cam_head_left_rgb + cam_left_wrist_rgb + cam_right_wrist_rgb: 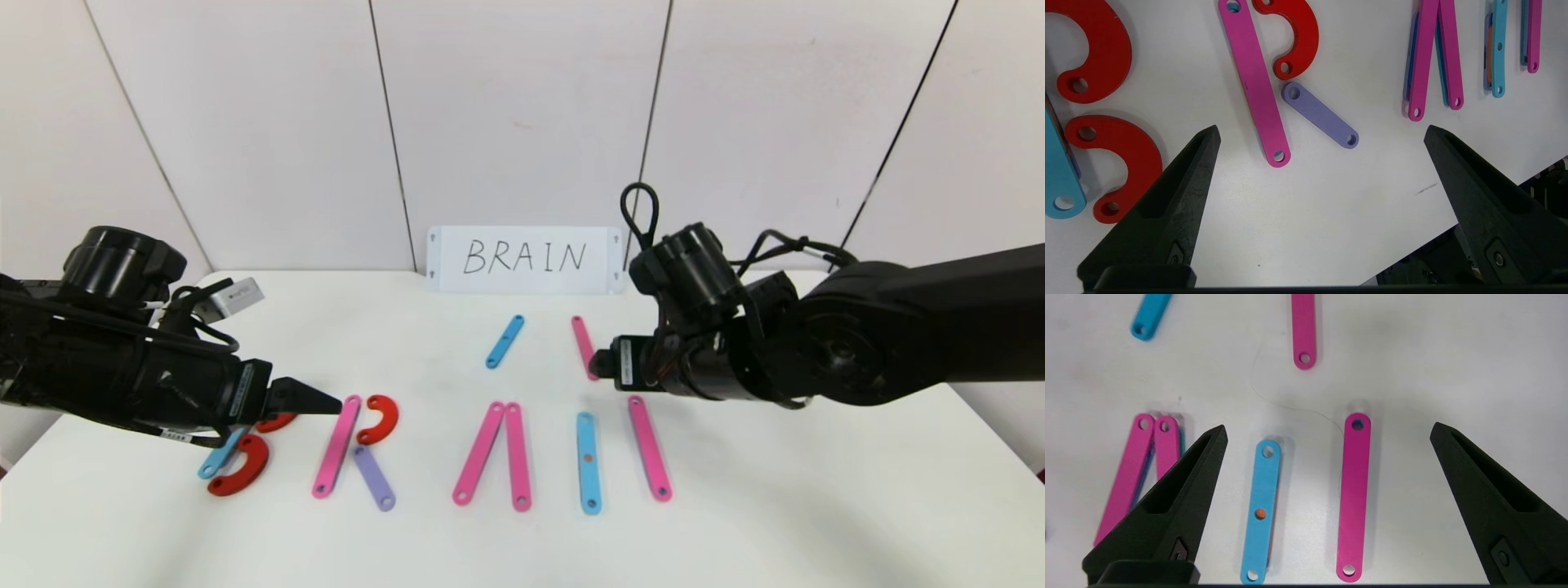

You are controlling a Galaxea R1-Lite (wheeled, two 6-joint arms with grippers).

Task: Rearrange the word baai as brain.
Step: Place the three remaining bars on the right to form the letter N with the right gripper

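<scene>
Across the lower middle of the head view: a half-built brain (457,453).
B, R, A, I stand; only the N's first pink strip (650,447) lies placed, spare strips above. Left gripper (314,400) and right gripper (1327,437) hover spread wide, empty.

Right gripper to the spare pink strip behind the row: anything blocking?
Nothing visible. The right gripper is open above the table, and the spare pink strip lies flat with bare table around it. The nearest pieces, the blue strip and pink strip of the row, lie apart from it.
</scene>
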